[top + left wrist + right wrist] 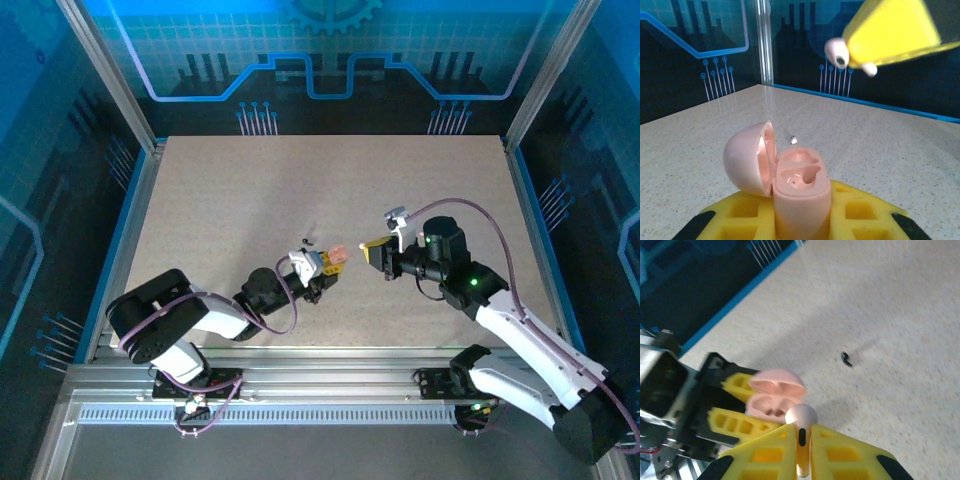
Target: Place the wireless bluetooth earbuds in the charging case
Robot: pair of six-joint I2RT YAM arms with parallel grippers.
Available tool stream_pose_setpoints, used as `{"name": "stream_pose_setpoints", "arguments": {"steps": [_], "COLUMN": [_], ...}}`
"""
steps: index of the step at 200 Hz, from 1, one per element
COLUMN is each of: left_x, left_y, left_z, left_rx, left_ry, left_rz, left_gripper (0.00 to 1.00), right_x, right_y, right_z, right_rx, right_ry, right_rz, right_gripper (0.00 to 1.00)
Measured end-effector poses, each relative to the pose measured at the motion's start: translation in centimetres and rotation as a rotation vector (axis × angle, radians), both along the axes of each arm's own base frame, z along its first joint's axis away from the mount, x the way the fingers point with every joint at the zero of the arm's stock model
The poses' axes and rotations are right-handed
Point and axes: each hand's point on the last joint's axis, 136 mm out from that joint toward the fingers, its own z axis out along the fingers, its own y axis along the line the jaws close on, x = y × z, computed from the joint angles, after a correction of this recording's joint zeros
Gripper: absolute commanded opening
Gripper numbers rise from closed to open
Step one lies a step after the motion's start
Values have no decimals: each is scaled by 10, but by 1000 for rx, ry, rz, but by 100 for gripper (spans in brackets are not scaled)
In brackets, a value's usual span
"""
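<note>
The left fingers [326, 266] reach out from the near left toward the middle of the bench [300, 180]. They are pressed onto the lower body of a pink charging case [801, 192], one yellow finger on each side. The case stands upright in that grip. Its rounded lid [747, 157] is swung open on its hinge, to the left in the left wrist view. The two shaped wells in the top of the case are exposed and both are empty.

Just to the right, across a small gap, the right fingers [801, 440] come in from the near right and point left at the case. They are closed on the stem of a pale pinkish-white earbud [801, 416], whose round head sticks out past the yellow fingertips. In the top view the earbud is near the case and apart from it, not touching. From the left wrist it hangs above and beyond the open wells. From the right wrist the earbud head lines up just in front of the case mouth.

A little farther out, a tiny black object [846, 359] lies loose on the bench, beyond the left fingers and apart from the case. It is too small for its lie to be made out.
</note>
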Motion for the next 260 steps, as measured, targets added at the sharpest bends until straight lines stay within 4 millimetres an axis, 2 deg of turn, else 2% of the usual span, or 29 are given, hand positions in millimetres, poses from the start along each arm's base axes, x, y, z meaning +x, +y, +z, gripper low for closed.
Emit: {"name": "stream_pose_setpoints", "arguments": {"steps": [53,93,127,194,260], "left_x": [2,2,3,4,4], "left_y": [3,4,4,4,4], "left_z": [-4,-5,-11,-11,-14], "left_rx": [7,16,32,34,41], "left_ry": [7,1,5,5,8], "left_rz": [21,25,28,35,36], "left_gripper": [18,18,18,18,18], "right_x": [10,7,3,-7,-19], "right_y": [-27,-47,-62,-78,-88], "right_z": [-55,-103,-135,-175,-193], "right_rx": [-68,-114,-161,-239,-297], "right_ry": [199,357,462,586,656], "right_rz": [-113,-209,-282,-360,-395], "right_gripper": [12,12,12,11,12]}}
